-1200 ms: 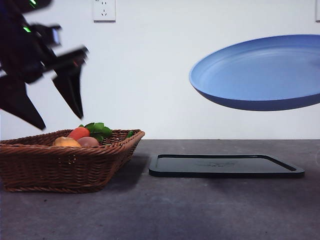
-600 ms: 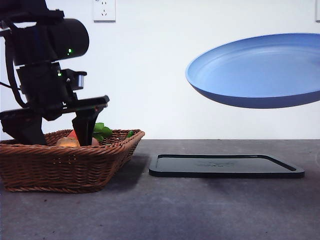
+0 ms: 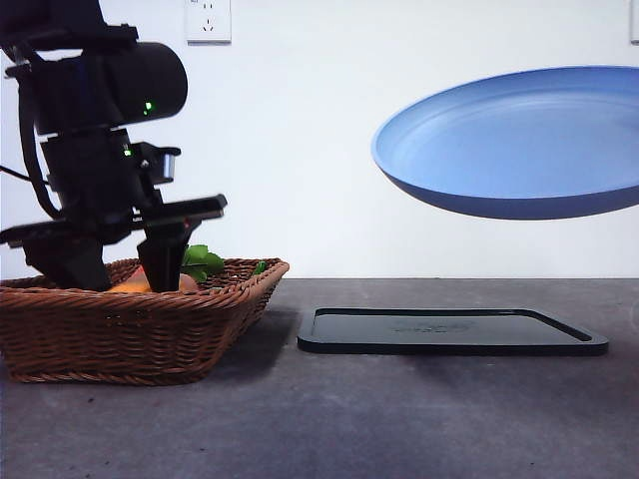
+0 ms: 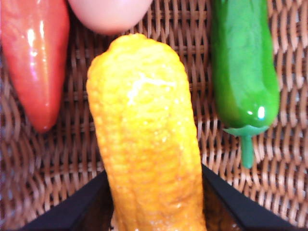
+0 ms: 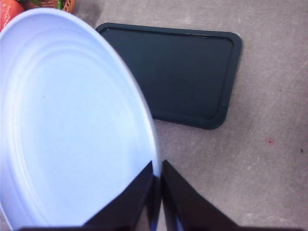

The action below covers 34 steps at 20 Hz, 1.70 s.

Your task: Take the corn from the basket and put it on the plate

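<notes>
The corn (image 4: 149, 134), a long orange-yellow cob, lies on the floor of the wicker basket (image 3: 130, 329) at the table's left. My left gripper (image 3: 118, 274) has reached down into the basket and has closed on the corn. Its two black jaws press on either side of the cob's near end, as the left wrist view shows. Only a sliver of the corn (image 3: 130, 286) shows above the rim in the front view. The blue plate (image 3: 519, 140) hangs tilted in the air at the right, with my right gripper (image 5: 158, 192) shut on its rim.
A flat black tray (image 3: 449, 331) lies on the table under the plate. In the basket, a red-orange carrot (image 4: 33, 62), a green pepper (image 4: 245, 72) and a pale pink item (image 4: 110, 12) lie around the corn. Green leaves (image 3: 200, 259) stick up above the rim.
My left arm came down from above the basket into it, and its jaws now grip the corn and stand a little narrower. The plate barely shifted.
</notes>
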### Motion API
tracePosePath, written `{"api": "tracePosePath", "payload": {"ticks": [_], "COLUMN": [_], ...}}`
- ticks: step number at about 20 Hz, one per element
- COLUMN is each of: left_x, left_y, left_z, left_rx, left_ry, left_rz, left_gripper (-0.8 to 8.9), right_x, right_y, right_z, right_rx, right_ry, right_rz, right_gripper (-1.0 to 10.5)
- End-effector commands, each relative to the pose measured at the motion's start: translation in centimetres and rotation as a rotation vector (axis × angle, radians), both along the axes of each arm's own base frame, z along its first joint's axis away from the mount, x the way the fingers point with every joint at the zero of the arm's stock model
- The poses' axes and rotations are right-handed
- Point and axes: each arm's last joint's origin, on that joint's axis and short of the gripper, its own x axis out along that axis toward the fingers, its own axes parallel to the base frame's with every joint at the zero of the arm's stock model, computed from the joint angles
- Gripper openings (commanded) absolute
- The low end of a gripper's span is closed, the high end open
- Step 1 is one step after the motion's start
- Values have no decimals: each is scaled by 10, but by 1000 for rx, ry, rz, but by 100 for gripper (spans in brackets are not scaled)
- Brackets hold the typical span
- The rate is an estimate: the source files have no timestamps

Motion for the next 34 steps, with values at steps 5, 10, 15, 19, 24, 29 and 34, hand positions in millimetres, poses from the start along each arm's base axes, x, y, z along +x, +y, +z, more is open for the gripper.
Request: {"api": "tracePosePath", "payload": {"ticks": [5, 10, 15, 19, 24, 29, 34], "left_x": [-19, -46, -60, -59, -56, -55, -59], "left_y": [2, -19, -61, -90, -112, -120, -126], "left_z": [84, 132, 127, 105, 73, 59, 50], "left_rx": [-160, -416, -464, -454, -391, -361, -337], "left_ry": [-253, -411, -424, -372, -300, -272, -241], "left_rz": [-32, -245, -417, -485, -558, -590, -622], "left_gripper": [204, 204, 204, 204, 204, 208, 211], "right_x": [20, 59, 81, 85, 86, 87, 87], "right_y": [4, 12, 24, 34, 38, 38, 38], "right_z": [-4, -29, -53, -59, -57, -57, -57], "right_rx": [61, 180, 209, 202, 235, 237, 237], "right_ry": [60, 184, 284, 298, 282, 279, 272], "right_rz": [31, 61, 96, 131, 149, 149, 149], "right_gripper": [1, 1, 1, 1, 1, 1, 1]}}
